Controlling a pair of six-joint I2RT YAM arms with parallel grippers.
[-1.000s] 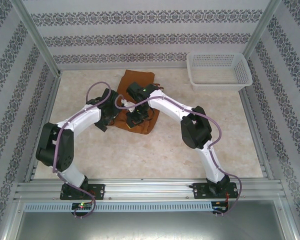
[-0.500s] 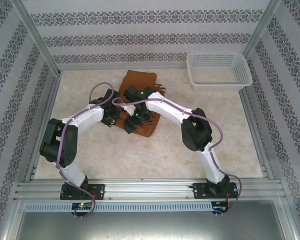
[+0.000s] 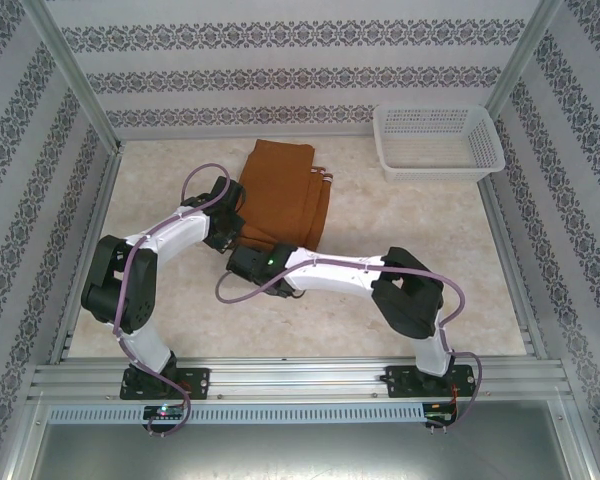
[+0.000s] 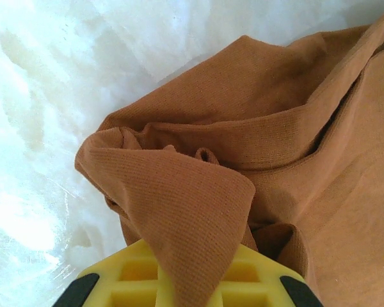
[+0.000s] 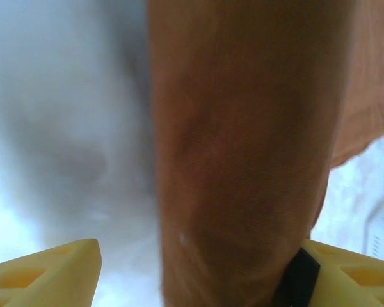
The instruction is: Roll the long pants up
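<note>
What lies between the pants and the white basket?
Nothing. In the top view, only bare marbled tabletop separates the long pants from the basket.

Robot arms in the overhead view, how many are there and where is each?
2. The left arm stretches from the near-left base to the long pants' left edge; the right arm bends across to their near end. None seems hidden.

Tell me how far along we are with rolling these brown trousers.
Done: the rust-brown fabric long pants lie folded into one narrow strip on the table. In hand: the left gripper pinches a near corner; the right gripper stands open around the near end. Left: nearly everything, no rolled turn shows yet.
</note>
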